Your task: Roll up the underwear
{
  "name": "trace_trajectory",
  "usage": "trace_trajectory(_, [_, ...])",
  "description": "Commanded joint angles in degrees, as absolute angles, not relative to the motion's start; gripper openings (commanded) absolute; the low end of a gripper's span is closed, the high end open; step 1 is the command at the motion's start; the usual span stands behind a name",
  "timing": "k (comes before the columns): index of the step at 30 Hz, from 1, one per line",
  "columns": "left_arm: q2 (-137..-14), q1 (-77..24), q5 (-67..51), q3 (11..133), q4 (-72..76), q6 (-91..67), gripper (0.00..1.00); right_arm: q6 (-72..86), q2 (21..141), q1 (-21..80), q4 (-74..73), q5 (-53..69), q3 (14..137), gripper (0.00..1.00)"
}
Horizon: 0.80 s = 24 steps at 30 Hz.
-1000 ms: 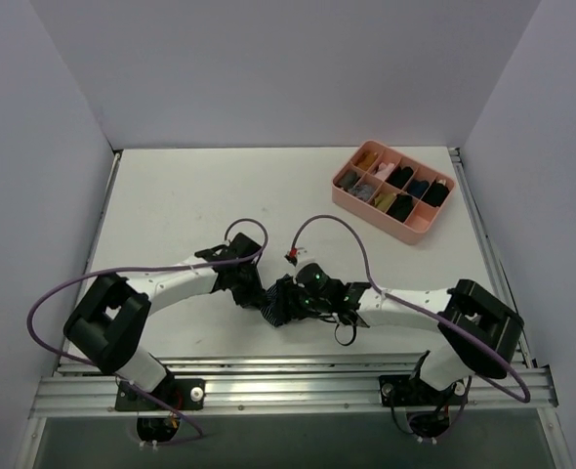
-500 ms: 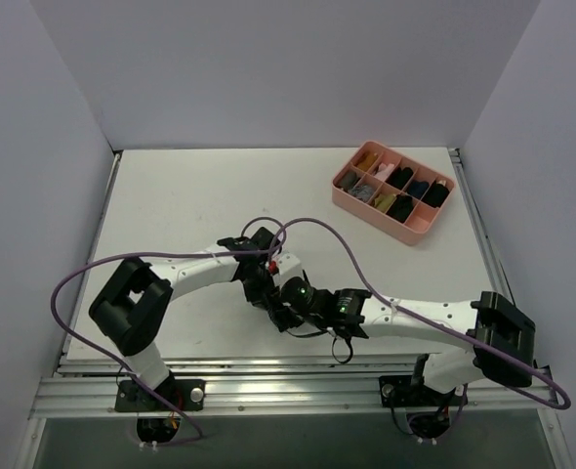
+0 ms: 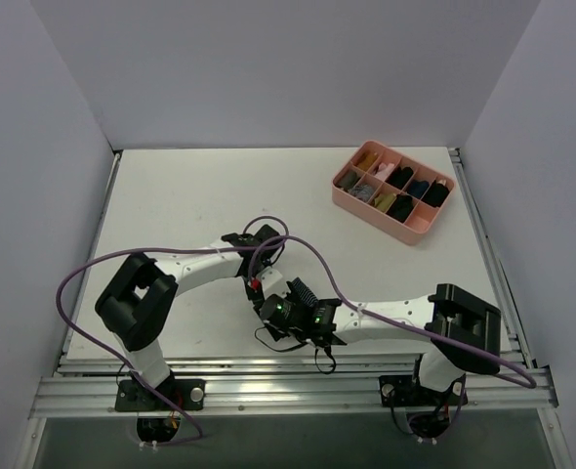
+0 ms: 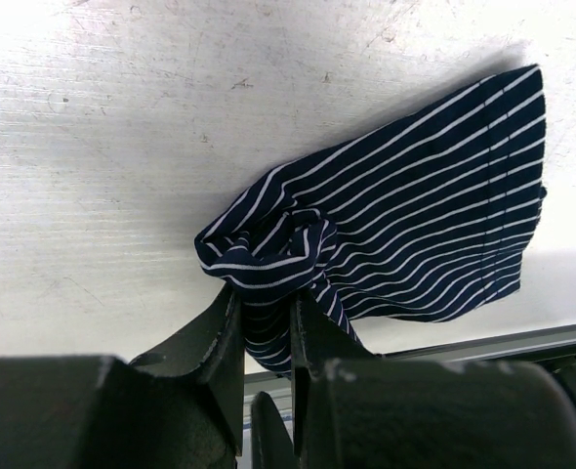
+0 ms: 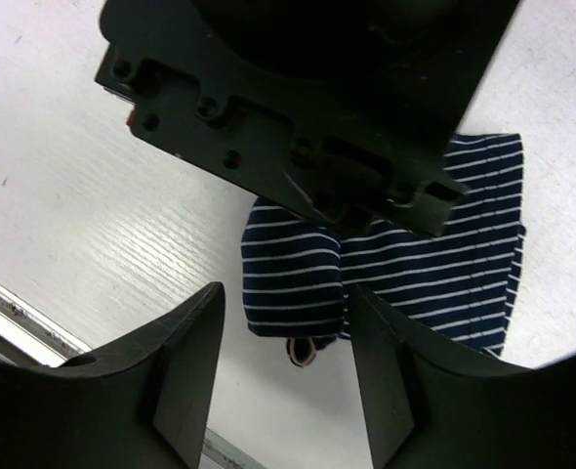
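The underwear is navy cloth with thin white pinstripes, lying near the table's front edge with one end rolled into a twist. My left gripper is shut on that rolled end, pinching the cloth between its jaws. In the right wrist view the underwear lies under the left gripper's black body, with a bit of pinkish edge showing at the roll's end. My right gripper is open and empty, straddling the air just above the rolled end. In the top view both grippers meet at the cloth, which they mostly hide.
A pink divided tray with small rolled bundles stands at the back right. The metal rail of the table's front edge runs close in front of the grippers. Purple cables loop over both arms.
My right gripper has turned and now sits open over the roll. My left gripper has shifted right and stays on the cloth, which has moved with it.
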<state>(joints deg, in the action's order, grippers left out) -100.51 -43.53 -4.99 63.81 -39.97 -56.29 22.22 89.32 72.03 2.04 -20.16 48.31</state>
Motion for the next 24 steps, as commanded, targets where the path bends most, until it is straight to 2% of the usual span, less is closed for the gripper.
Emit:
trace_trajectory(1, [-103.09, -44.65, -3.87, 63.9, -44.91, -55.72, 0.03, 22.58, 91.4, 72.86, 4.04, -23.21, 48.87, 0.48])
trace_trajectory(2, [-103.53, -44.65, -3.95, 63.81, -46.39, -56.07, 0.03, 23.11, 92.45, 72.86, 4.65, -23.2, 48.87, 0.45])
trace_trajectory(9, [-99.42, -42.29, -1.85, 57.86, -51.33, -62.57, 0.03, 29.7, 94.22, 70.85, 9.92, -19.09, 43.96, 0.05])
trace_trajectory(11, [-94.6, -41.23, -2.28, 55.21, -49.41, -64.42, 0.06, 32.25, 94.48, 68.31, 12.91, -15.13, 40.09, 0.02])
trace_trajectory(14, [-87.4, -40.17, -3.34, 51.25, -45.28, -66.61, 0.21, 34.54, 94.74, 64.96, 17.83, -9.0, 34.82, 0.0])
trace_trajectory(17, [-81.84, -39.82, -2.99, 49.57, -42.02, -68.03, 0.41, 35.77, 95.27, 59.87, 22.05, -3.35, 31.21, 0.0])
trace_trajectory(24, [-80.67, -39.37, -1.06, 52.55, -42.53, -63.55, 0.53, 35.6, 99.92, 55.12, 26.45, 6.93, 30.5, 0.0])
